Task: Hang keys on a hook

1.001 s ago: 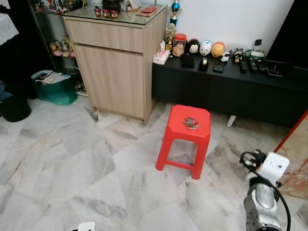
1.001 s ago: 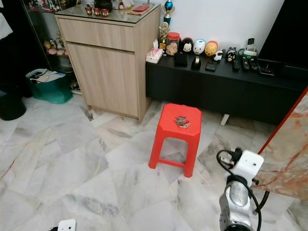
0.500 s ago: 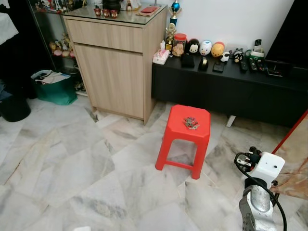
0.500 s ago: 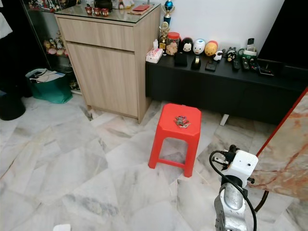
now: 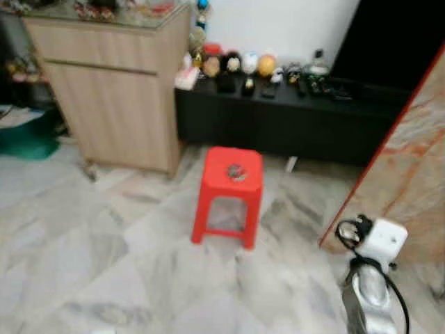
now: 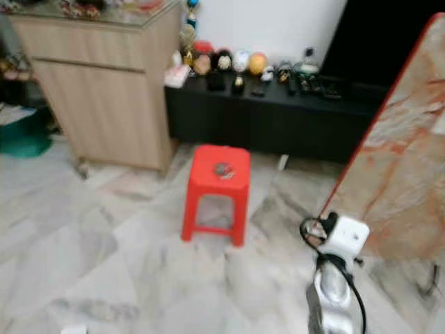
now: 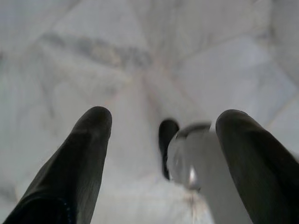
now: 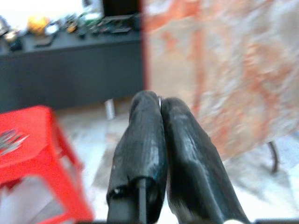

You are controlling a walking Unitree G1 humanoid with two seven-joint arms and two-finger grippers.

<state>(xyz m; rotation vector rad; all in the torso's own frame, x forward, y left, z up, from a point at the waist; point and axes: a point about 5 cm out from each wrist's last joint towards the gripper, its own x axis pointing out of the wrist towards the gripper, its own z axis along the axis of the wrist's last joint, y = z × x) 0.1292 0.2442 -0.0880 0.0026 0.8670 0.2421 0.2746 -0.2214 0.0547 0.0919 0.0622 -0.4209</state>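
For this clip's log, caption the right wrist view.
Right gripper shut and empty, pointing past the red stool holding keys.

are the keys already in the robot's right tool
No: the keys lie on top of the red stool, while the right tool is shut on nothing, off to the stool's side.

glossy marble floor (image 5: 104, 264), plastic stool (image 5: 229, 182)

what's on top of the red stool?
A small bunch of keys lies on the seat of the stool, near its middle. The frames are blurred, so single keys or a ring can't be made out. Nothing else is on the seat.
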